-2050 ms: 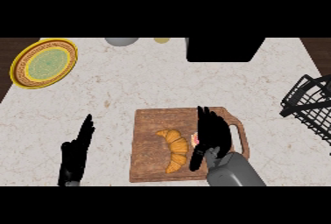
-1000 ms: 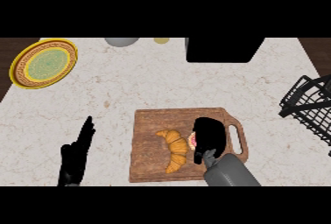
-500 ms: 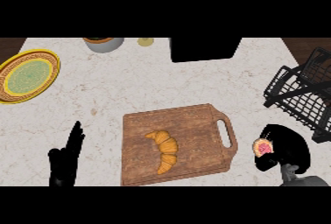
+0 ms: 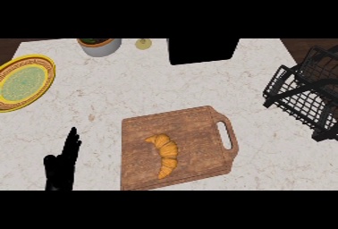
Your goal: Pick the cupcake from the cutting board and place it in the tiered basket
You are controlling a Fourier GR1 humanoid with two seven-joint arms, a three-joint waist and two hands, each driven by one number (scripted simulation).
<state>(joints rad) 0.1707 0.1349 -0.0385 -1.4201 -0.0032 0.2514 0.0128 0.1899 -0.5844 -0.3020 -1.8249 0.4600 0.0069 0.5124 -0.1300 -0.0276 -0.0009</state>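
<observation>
We look down on a pale marble counter (image 4: 165, 85) with a wide bare stretch across its middle, between the yellow plate (image 4: 23, 82) cut by the left edge and the black wire basket (image 4: 303, 96) that runs off the right edge. Along the far edge we count one grey pot (image 4: 100, 45) with something green inside, one small pale object (image 4: 142, 43) beside it that we cannot identify, and one black box (image 4: 202, 50). Near the lower edge lies one wooden cutting board (image 4: 198, 129), its handle slot toward the basket, and on it one croissant (image 4: 165, 154). The visible part of the basket holds nothing we can make out. We see one hand only: the left hand (image 4: 61, 167) at the lower left, resting with its fingers straight and together, pointing up, well apart from the board. The right hand shows nowhere, and neither does the cupcake, so we cannot tell where it is.
</observation>
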